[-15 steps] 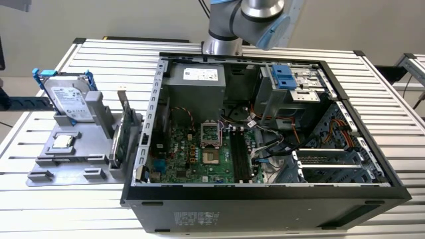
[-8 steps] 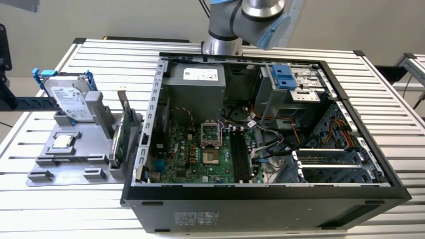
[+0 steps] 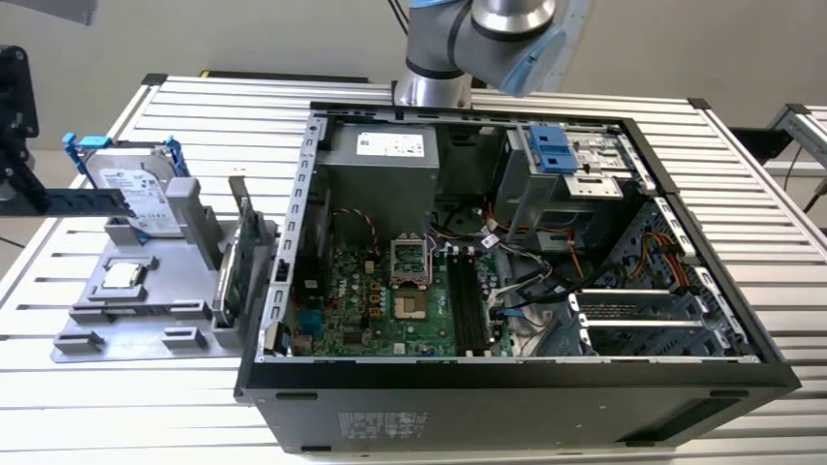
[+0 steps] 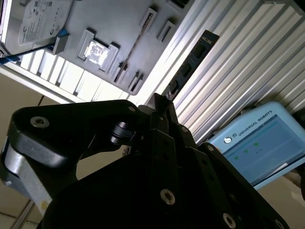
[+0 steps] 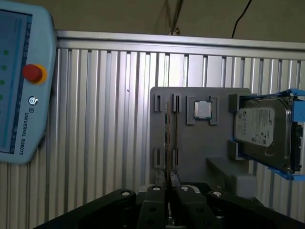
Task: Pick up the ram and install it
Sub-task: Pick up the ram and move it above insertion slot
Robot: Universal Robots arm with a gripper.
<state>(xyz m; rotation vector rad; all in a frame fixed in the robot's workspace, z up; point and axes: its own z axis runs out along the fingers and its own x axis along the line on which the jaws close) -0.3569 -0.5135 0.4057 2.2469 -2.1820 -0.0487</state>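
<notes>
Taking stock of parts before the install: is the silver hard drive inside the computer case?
No, in the exterior view the hard drive rests on the gray tray beside the computer case, outside it.

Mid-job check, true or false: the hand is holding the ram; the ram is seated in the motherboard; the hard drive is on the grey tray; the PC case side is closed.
1. The hand is holding the ram: true.
2. The ram is seated in the motherboard: false. It is gripped in the hand, out over the slatted table.
3. The hard drive is on the grey tray: true.
4. The PC case side is closed: false. It is open and the board shows.
</notes>
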